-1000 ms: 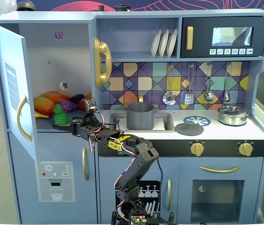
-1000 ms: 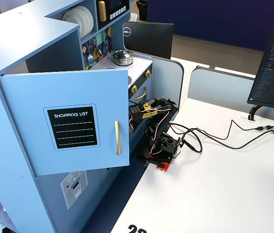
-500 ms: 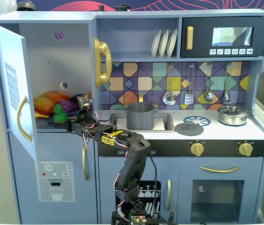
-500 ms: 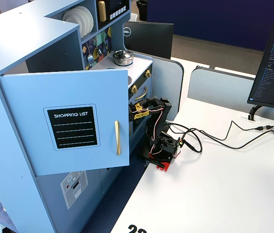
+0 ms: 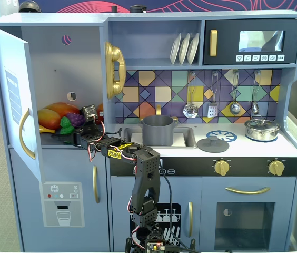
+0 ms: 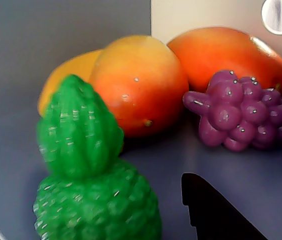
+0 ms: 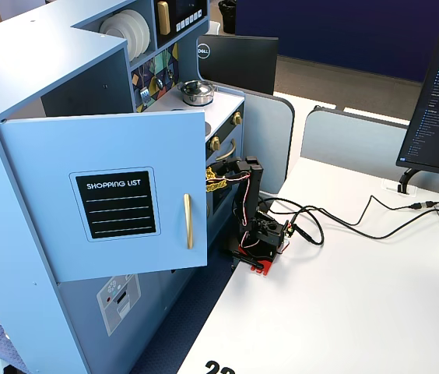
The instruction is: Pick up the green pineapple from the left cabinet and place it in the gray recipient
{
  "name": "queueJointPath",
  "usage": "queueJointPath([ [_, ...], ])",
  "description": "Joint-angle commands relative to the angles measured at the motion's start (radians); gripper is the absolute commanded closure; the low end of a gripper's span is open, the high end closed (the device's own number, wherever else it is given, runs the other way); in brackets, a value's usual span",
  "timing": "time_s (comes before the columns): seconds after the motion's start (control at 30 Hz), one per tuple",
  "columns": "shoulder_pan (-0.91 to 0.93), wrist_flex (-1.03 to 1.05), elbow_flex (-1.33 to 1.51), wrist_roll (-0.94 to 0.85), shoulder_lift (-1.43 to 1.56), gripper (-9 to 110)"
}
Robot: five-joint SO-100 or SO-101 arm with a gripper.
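While the end effector [image 5: 75, 133] is reaching into the left cabinet [image 5: 48, 68], its opening stays unclear, facing the green pineapple [image 6: 88, 185].

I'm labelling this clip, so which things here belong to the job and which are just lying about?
Belongs to the job:
green pineapple
left cabinet, door open
gray recipient, in the sink
hand, reaching into the cabinet

Just lying about:
orange fruits
purple grapes
silver lidded pot
flat gray lid
plates
hanging utensils
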Motion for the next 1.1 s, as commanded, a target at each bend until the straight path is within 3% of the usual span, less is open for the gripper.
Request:
queueJointPath([
  [0.0,-0.015,-0.026,-0.083,-0.058,0.000,79],
  [0.03,-0.018,-0.023,-0.074,-0.086,0.000,90],
  [0.1,-0.023,-0.018,-0.054,-0.080,0.014,102],
  [0.23,-0.051,0.091,0.011,-0.043,0.181,102],
  [0.47,-0.169,0.607,0.221,-0.138,0.799,102],
  [0.67,-0.192,0.818,0.330,-0.123,1.192,102],
  [0.77,-0.089,0.905,0.310,-0.106,1.305,102],
  [0.9,0.209,0.956,0.287,-0.015,1.397,102],
  [1.07,0.502,0.911,0.206,0.034,1.284,102],
])
